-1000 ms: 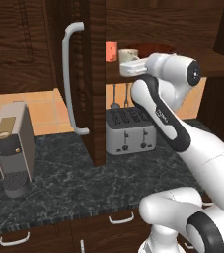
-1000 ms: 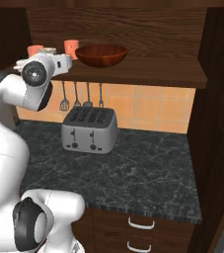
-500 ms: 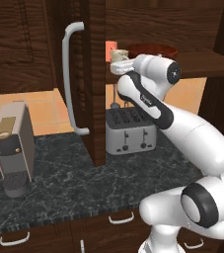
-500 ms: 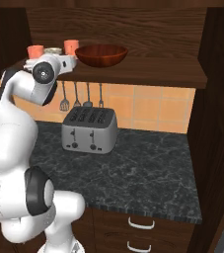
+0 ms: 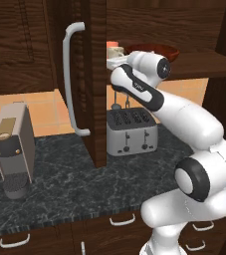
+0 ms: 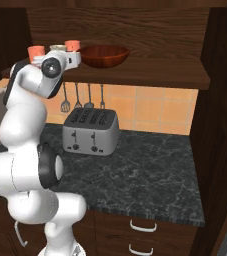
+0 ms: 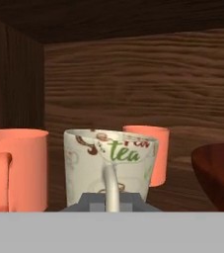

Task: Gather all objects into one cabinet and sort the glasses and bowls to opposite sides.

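Cream mug [image 7: 111,163]: handle clamped in gripper [image 7: 111,201] jaws, set between orange mugs [image 7: 16,165], apart from bowl [image 7: 217,173], keeping the sides sorted.

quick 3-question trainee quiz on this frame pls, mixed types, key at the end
1. True or false: the reddish-brown bowl sits on the cabinet shelf.
2. In the hand view, the cream-white mug stands: A) beside one salmon-orange mug only, B) between the two salmon-orange mugs, C) inside the bowl.
3. What appliance stands on the counter below the shelf?

Key
1. True.
2. B: near salmon-orange mug on one side, far salmon-orange mug behind on the other.
3. The silver toaster.
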Tool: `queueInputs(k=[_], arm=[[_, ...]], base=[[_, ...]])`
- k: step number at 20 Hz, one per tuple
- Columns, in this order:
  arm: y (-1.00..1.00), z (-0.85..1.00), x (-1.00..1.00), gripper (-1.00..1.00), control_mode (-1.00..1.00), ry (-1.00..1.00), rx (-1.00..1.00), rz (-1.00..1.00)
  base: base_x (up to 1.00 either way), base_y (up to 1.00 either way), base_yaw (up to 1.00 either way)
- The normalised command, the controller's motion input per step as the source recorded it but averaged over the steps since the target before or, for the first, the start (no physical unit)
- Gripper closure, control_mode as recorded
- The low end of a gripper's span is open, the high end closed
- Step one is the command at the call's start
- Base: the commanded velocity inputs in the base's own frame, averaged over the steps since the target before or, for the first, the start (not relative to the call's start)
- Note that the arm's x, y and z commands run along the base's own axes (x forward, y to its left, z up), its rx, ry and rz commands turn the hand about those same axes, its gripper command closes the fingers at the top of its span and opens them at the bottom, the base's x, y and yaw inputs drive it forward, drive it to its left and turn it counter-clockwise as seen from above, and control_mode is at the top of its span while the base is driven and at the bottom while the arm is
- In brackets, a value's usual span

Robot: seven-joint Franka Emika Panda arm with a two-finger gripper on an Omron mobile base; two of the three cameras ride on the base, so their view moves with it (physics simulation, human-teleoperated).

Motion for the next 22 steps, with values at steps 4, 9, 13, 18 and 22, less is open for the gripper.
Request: queueInputs(k=[4,9,13,18,22], arm=[[0.14,-0.41,0.31,1.00,-1.00,0.00,0.00,0.00],[0.19,-0.33,0.28,1.00,-1.00,0.01,0.00,0.00],[0.08,-0.01,0.27,1.00,-1.00,0.03,0.00,0.00],[0.00,0.00,0.02,1.00,-1.00,0.01,0.00,0.00],[0.00,0.00,0.00,1.00,-1.00,0.00,0.00,0.00]], base=[[0.00,0.00,0.00],[0.00,0.00,0.00],[0.00,0.00,0.00],[0.00,0.00,0.00],[0.00,0.00,0.00]])
